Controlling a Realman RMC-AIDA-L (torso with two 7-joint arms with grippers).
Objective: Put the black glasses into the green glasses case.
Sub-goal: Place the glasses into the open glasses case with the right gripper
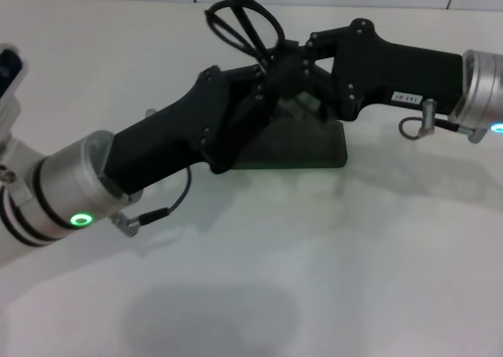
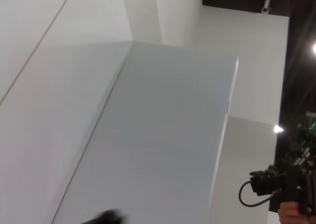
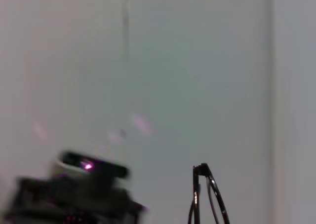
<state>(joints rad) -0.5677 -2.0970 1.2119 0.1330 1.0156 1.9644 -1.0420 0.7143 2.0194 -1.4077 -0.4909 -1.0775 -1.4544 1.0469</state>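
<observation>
right gripper has its fingers pinched on the black glasses right above the green glasses case on the worktop, left gripper alongside, can't tell its fingers

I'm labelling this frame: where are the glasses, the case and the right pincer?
glasses (image 1: 244, 23): head view, on the lens rims.
case (image 1: 310, 145): head view, on its green body below the arms.
right pincer (image 1: 277, 62): head view, at its tips, which hold the glasses.
</observation>
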